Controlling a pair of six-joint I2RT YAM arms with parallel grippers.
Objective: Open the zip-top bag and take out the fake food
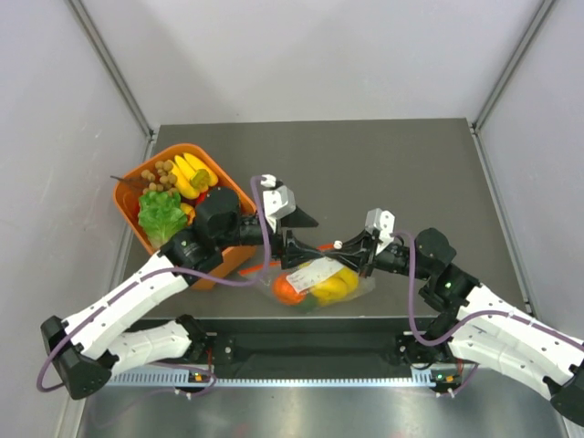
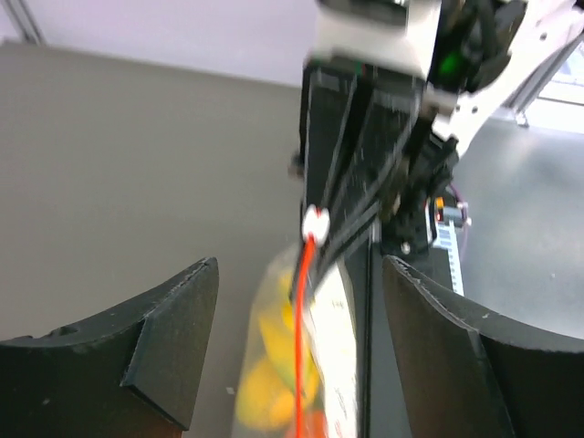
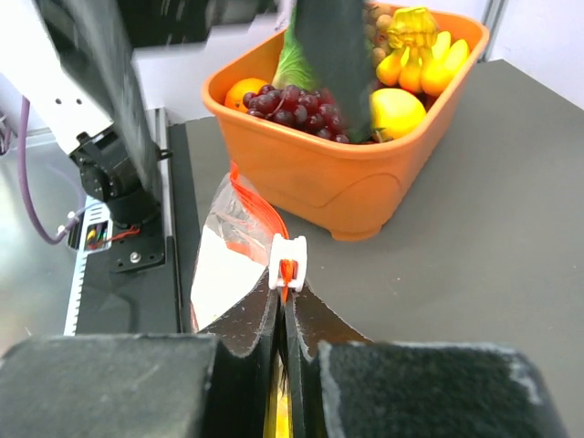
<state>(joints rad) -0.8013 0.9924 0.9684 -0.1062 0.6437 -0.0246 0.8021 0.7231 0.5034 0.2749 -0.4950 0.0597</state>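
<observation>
The zip-top bag (image 1: 315,276) hangs in the air near the table's front edge, with yellow (image 1: 334,285) and orange-red fake food (image 1: 288,291) inside. My right gripper (image 1: 354,248) is shut on the bag's orange-red zip edge, right behind the white slider (image 3: 287,262). In the right wrist view the gripper (image 3: 290,306) pinches the strip and the bag (image 3: 224,260) hangs beyond it. My left gripper (image 1: 303,241) is open. In its wrist view its fingers (image 2: 169,333) stand either side of the bag (image 2: 274,365) without touching it, and the zip strip (image 2: 299,356) runs up to the slider (image 2: 315,222).
An orange basket (image 1: 128,193) stands at the left with bananas (image 1: 193,173), lettuce (image 1: 161,213) and grapes (image 1: 161,173). It also shows in the right wrist view (image 3: 365,178), just beyond the bag. The table's front edge and the arm bases lie just below the bag.
</observation>
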